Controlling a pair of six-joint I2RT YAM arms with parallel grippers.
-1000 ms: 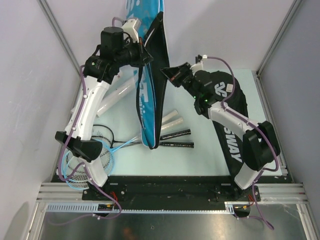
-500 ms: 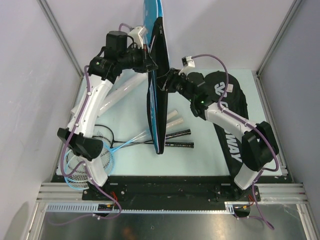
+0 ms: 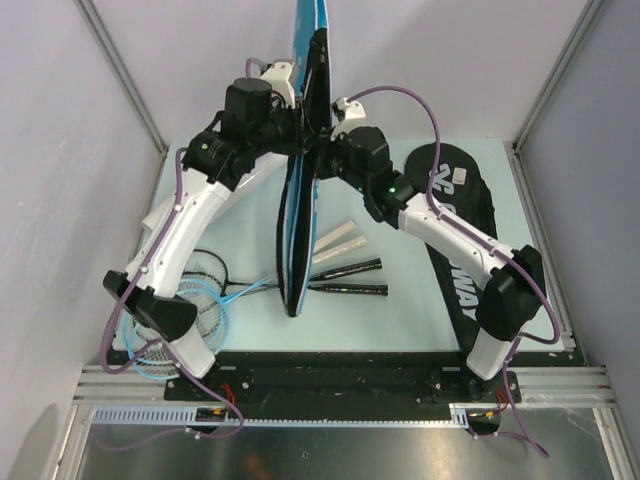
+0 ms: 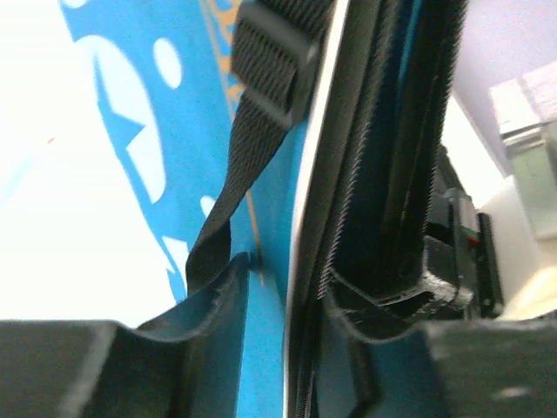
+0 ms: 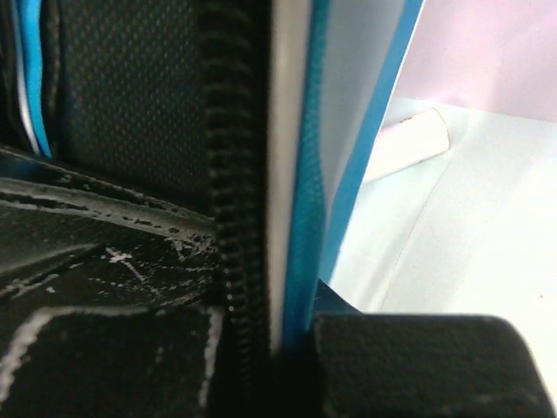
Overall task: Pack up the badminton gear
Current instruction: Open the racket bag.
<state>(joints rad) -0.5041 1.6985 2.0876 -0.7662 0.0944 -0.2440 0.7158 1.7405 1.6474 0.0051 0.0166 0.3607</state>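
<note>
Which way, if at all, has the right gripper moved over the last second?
Yes: the right gripper moved slightly left, still at the upright blue bag.

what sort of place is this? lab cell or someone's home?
Probably a lab test cell: plain wall panels in an aluminium frame box in the table; the left arm and right arm, holding a bag, are bolted to a rail.

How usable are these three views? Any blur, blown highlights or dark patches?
Top external: evenly lit and sharp, bag crisp. Left wrist: upper left blown out white; strap and left fingers soft. Right wrist: bag fills the left and middle of the frame, right fingers dark and blurred, tube behind out of focus.
</note>
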